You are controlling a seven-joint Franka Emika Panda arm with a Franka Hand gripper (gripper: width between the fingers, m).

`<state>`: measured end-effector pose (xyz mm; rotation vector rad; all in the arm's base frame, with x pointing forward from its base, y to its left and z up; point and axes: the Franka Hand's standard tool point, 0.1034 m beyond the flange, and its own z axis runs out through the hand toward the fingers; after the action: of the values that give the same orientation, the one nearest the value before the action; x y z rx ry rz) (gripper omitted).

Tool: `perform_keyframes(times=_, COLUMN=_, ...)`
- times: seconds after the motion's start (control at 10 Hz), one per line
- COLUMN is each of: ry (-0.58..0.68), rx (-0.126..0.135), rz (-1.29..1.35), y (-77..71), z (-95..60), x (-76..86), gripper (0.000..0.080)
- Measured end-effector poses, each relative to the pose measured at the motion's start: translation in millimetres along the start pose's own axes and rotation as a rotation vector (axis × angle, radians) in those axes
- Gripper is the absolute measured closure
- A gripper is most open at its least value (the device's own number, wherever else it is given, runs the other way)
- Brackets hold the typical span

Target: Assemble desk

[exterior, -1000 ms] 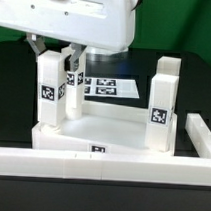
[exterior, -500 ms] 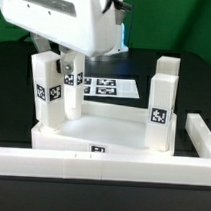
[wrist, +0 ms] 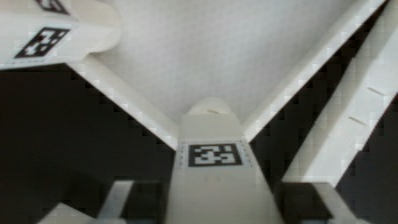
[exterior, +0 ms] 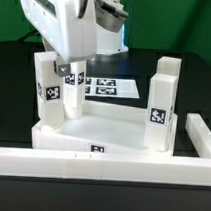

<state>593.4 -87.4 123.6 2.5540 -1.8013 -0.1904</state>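
The desk panel [exterior: 117, 129] lies flat, rim up, with white tag-marked legs standing in its corner sockets. One leg [exterior: 46, 88] is at the exterior view's left, another [exterior: 164, 101] at its right. Behind the left one stands a third leg [exterior: 74, 100]. My gripper [exterior: 71, 76] comes down over the front left leg and is shut on its upper part. In the wrist view that leg [wrist: 214, 150] runs up between my fingers [wrist: 139, 200], gripper [wrist: 217, 202], with the panel [wrist: 214, 50] beyond and another leg [wrist: 45, 40] at a far corner.
A long white L-shaped rail [exterior: 100, 163] runs along the front of the panel and turns back at the exterior view's right [exterior: 204, 134]. The marker board [exterior: 106, 88] lies flat on the black table behind the panel.
The hand has turned about its upright axis above the held leg, its body swinging toward the exterior view's left. The legs and panel stay where they were.
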Motion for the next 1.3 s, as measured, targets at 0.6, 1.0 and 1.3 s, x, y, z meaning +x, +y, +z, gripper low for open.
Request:
perform_keyframes(times=0.6, ry=0.009, rx=0.092, rz=0.396, y=-12.6, z=3.6, x=-1.7, gripper=0.0511)
perform_keyframes(times=1.0, ry=0.011, rx=0.089, rz=0.338, y=-12.5, z=4.6, x=-2.1, gripper=0.0227)
perform_keyframes(times=1.3, ry=0.016, rx=0.072, rz=0.151, y=-11.1, z=5.2, x=-3.0, gripper=0.0155)
